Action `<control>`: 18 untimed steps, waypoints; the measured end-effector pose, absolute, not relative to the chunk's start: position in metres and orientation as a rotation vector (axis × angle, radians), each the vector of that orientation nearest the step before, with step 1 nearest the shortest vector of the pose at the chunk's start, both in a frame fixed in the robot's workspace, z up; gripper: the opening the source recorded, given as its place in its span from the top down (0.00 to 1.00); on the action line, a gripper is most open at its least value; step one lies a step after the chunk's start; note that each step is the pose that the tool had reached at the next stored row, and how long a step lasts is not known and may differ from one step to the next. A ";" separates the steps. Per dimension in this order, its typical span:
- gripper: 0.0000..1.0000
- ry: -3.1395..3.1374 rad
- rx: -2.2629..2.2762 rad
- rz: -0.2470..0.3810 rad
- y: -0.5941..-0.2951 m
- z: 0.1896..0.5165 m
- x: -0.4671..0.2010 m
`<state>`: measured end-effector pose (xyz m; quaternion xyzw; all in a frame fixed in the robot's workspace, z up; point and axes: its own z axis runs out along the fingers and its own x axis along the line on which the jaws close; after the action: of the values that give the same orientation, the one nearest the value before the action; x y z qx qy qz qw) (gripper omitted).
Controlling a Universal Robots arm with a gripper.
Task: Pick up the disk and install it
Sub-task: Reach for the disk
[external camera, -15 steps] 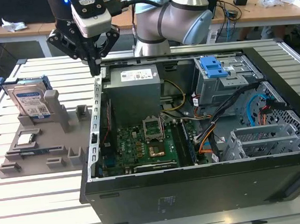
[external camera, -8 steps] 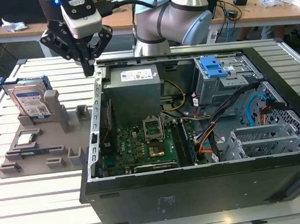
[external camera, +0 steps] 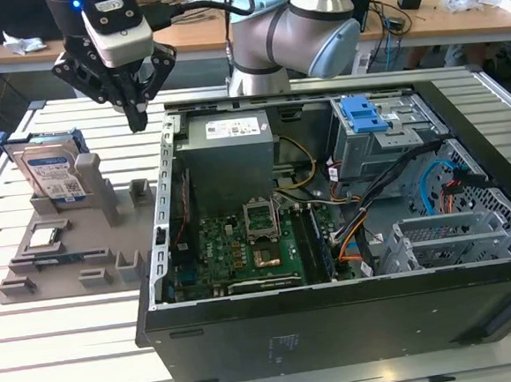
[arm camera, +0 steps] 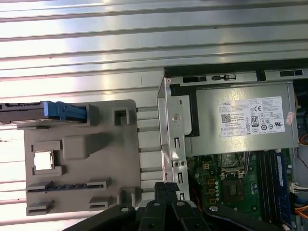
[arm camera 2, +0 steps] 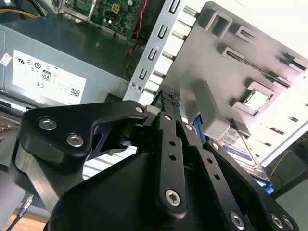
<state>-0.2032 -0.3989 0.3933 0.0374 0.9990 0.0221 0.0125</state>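
Gripper closed and empty, the robot arm hangs above the worktop in the exterior view, over the gap between a grey holder and the open computer case. The disk stands on edge in the holder at the exterior view's left, well apart from the gripper.

In the second wrist view, the closed gripper points toward the holder, the disk partly hidden behind the finger links.

In the first wrist view, the disk is seen edge-on in its blue carrier at one corner of the holder. A small square chip sits nearby, and the power supply lies inside the case.
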 end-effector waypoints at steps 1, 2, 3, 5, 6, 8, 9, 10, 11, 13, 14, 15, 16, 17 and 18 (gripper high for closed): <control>0.89 3.114 0.117 0.069 -0.399 0.393 -0.206; 0.89 3.114 0.116 0.069 -0.399 0.393 -0.209; 0.89 3.114 0.117 0.069 -0.399 0.393 -0.211; 0.89 3.114 0.117 0.069 -0.399 0.393 -0.216; 0.89 3.114 0.117 0.069 -0.399 0.393 -0.217; 0.89 3.114 0.117 0.069 -0.399 0.393 -0.221; 0.89 3.114 0.117 0.069 -0.399 0.393 -0.223; 0.89 3.114 0.117 0.069 -0.399 0.393 -0.225; 0.89 3.114 0.117 0.069 -0.399 0.393 -0.226; 0.89 3.114 0.117 0.069 -0.399 0.393 -0.232; 0.89 3.114 0.117 0.069 -0.399 0.393 -0.234; 0.89 3.114 0.117 0.069 -0.399 0.393 -0.236; 0.89 3.114 0.117 0.069 -0.399 0.393 -0.238; 0.89 3.114 0.117 0.069 -0.399 0.393 -0.239; 0.89 3.114 0.117 0.069 -0.399 0.393 -0.241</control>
<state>-0.2412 -0.3989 0.3933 0.0374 0.9990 0.0221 0.0125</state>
